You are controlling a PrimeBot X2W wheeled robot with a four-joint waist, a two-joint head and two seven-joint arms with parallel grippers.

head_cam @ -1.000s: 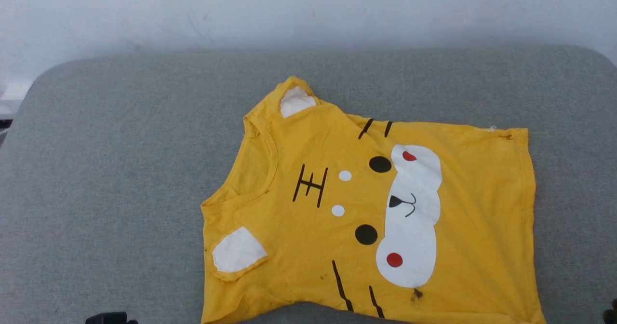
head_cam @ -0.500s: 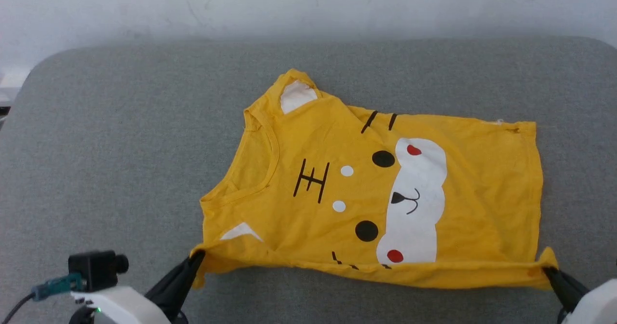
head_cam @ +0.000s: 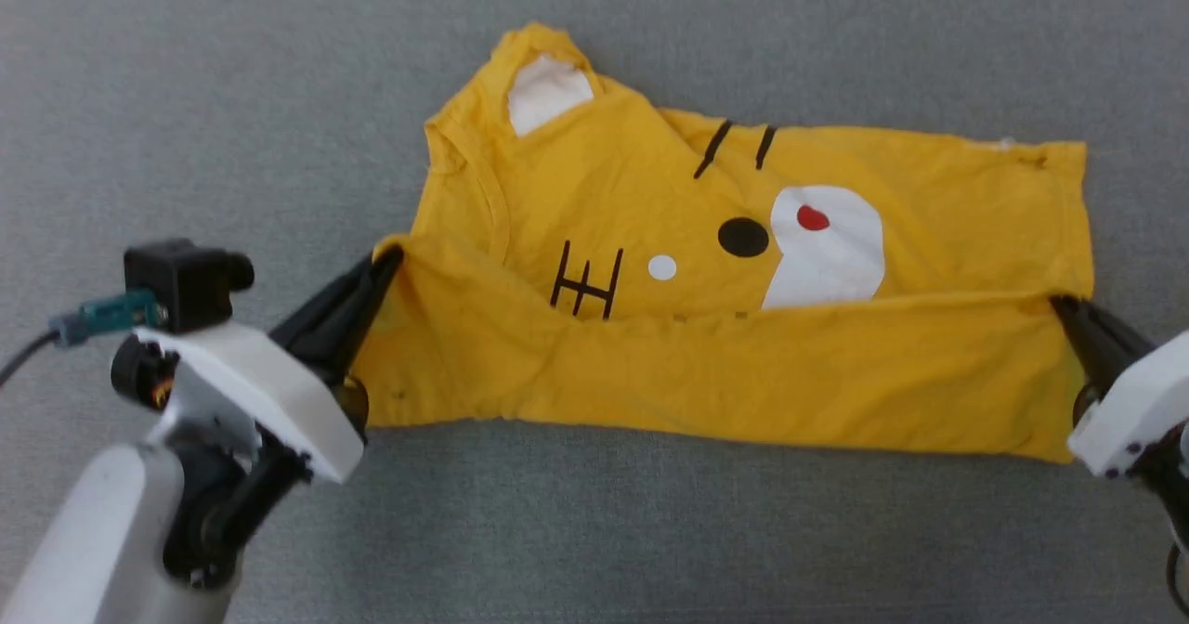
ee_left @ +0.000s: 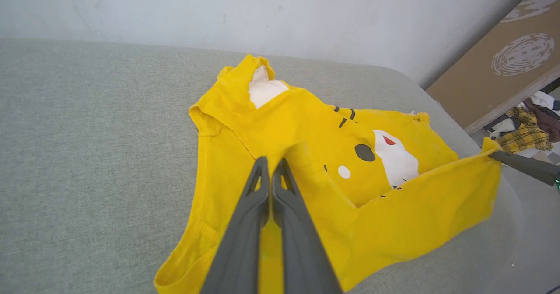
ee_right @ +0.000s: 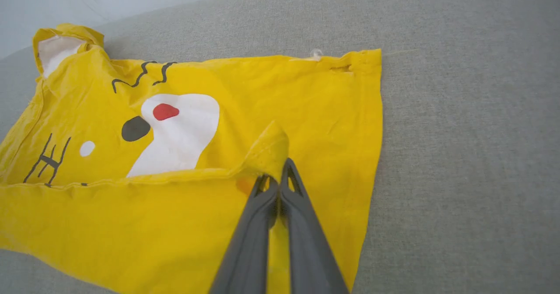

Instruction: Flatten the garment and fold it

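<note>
Grey padded surface (head_cam: 232, 95): garment (head_cam: 706, 383) lies across it, near half raised and doubled over the print. Left gripper (head_cam: 385, 262) and right gripper (head_cam: 1064, 306) are each pinched tight on 1 near corner. Judgement: keep both corners level and the edge taut, then align with the far edge. No brand or label legible.

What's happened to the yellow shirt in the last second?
The left gripper and right gripper kept the near corners of the garment pinched, lifted that edge and carried it toward the far side, covering the lower half of the print. The far edge and the white patch stayed on the grey surface; the head camera tilted down.
</note>
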